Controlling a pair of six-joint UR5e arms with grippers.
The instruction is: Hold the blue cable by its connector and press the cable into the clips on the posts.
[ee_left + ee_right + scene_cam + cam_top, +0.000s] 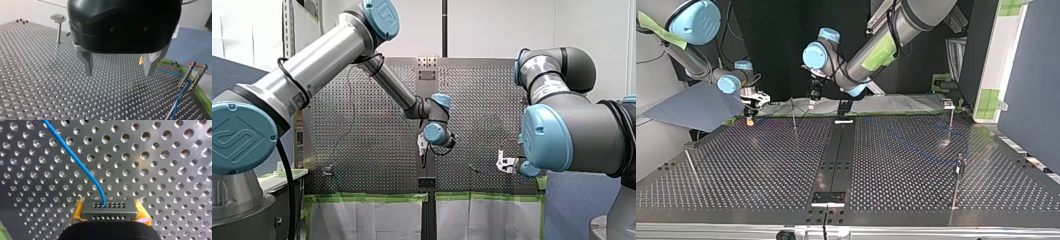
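In the right wrist view my right gripper (110,213) is shut with its yellow pads (78,212) on a grey connector (107,205). The blue cable (75,160) runs from that connector away over the perforated plate. In the top view this gripper (751,111) hangs low at the table's far left edge. My left gripper (119,72) stands open above the plate with nothing between its metal fingers (88,65). Beside it, the blue cable (180,97) passes a forked metal clip (192,75) on a post. In the front view my left gripper (424,146) is at mid table and my right gripper (507,165) is at the right.
Thin posts stand on the plate in the top view: one at the far middle-left (794,114), one at the far right (950,117), one nearer on the right (959,172) and one at the near left (691,169). A capped post (58,27) rises behind my left gripper.
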